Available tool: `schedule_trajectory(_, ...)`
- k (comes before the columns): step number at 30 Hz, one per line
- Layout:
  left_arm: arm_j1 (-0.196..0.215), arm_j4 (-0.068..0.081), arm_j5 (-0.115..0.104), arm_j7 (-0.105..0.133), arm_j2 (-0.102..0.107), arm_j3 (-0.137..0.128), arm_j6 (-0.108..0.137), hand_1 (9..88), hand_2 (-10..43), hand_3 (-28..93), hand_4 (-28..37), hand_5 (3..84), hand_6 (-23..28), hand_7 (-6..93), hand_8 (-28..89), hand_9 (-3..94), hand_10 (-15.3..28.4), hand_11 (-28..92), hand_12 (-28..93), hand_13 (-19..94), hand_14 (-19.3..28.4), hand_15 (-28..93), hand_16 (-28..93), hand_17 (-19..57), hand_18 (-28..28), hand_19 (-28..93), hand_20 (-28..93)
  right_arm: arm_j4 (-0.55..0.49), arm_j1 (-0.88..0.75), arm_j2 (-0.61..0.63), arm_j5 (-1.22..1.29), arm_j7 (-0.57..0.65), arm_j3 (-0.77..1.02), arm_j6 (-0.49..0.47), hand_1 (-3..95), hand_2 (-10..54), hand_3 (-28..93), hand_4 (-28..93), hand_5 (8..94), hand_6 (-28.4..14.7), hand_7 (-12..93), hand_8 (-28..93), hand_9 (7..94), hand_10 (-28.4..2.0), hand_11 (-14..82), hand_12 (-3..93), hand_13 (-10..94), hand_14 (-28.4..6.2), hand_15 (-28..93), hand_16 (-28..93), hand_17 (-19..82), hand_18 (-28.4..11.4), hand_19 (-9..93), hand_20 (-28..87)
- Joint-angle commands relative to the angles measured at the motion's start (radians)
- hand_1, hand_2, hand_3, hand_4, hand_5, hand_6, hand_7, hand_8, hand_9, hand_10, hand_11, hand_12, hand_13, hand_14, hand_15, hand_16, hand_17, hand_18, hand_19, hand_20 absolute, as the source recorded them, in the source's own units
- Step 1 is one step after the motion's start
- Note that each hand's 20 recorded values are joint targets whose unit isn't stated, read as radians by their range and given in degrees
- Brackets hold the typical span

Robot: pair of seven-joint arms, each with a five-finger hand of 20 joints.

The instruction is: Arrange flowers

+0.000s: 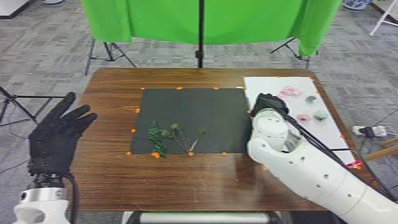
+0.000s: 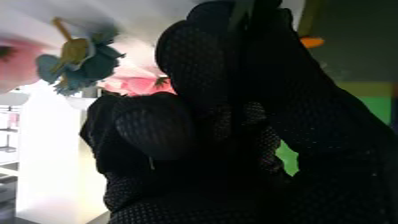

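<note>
In the head view my right hand [image 1: 269, 103] is over the seam between the black mat [image 1: 191, 105] and the white sheet [image 1: 265, 84]. Flowers lie on that sheet: a pink one [image 1: 290, 92], a grey-blue one [image 1: 310, 99], another pink one [image 1: 304, 117] and a pale green one [image 1: 321, 115]. Leafy green stems [image 1: 156, 139] and thin sprigs [image 1: 182, 139] rest on the mat's near part. My left hand [image 1: 60, 137] is open at the table's left edge. In the right wrist view my right hand [image 2: 200, 65] has closed fingers, near a blue-green flower [image 2: 87, 65] and a pink bloom [image 2: 138, 85].
Orange tape pieces [image 1: 155, 155] mark the mat's border. A red item [image 1: 354, 164] lies at the sheet's near right corner. Beyond the brown table [image 1: 111, 110] hangs a green backdrop [image 1: 231, 25] with a black stand [image 1: 200, 53].
</note>
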Motion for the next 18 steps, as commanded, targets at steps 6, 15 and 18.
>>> schedule_trajectory(6, 0.036, -0.007, -0.01, 0.014, -0.001, -0.006, 0.017, 23.2, 9.7, 75, -24.8, 37.1, 8.8, 8.8, -7, 36.4, 19.5, 27, 14, 26, 26.2, 55, -6, -8.5, 25.2, 49, 22, -0.087, -0.022, 0.075, -0.026, -0.069, 0.03, 0.161, 53.9, -9.5, 80, -26, 89.3, -5.7, 25, 21, 86.6, -11.3, 48.7, 30.4, 80, -10.0, 82, 20, 43, -28.1, 93, 63)
schedule_trajectory(15, 0.057, -0.015, -0.015, 0.03, 0.013, -0.01, 0.028, 23.4, 9.7, 75, -24.8, 37.1, 8.8, 8.7, -7, 36.3, 19.5, 27, 14, 26, 26.1, 55, -6, -8.4, 25.2, 49, 22, -0.261, -0.045, 0.094, -0.063, -0.097, 0.071, 0.182, 53.0, -9.5, 82, -26, 90.1, -6.0, 24, 22, 87.3, -11.7, 49.5, 30.1, 80, -9.8, 83, 20, 44, -28.0, 93, 66)
schedule_trajectory(18, 0.065, -0.021, -0.01, 0.024, 0.013, -0.02, 0.028, 23.3, 9.7, 75, -24.9, 37.0, 8.8, 8.7, -7, 36.3, 19.5, 27, 14, 26, 26.2, 55, -6, -8.5, 25.2, 49, 22, -0.331, -0.076, 0.079, -0.081, -0.102, 0.081, 0.165, 52.5, -9.5, 83, -25, 90.5, -6.2, 24, 23, 87.7, -11.7, 49.5, 30.2, 81, -10.0, 83, 20, 45, -28.2, 93, 66)
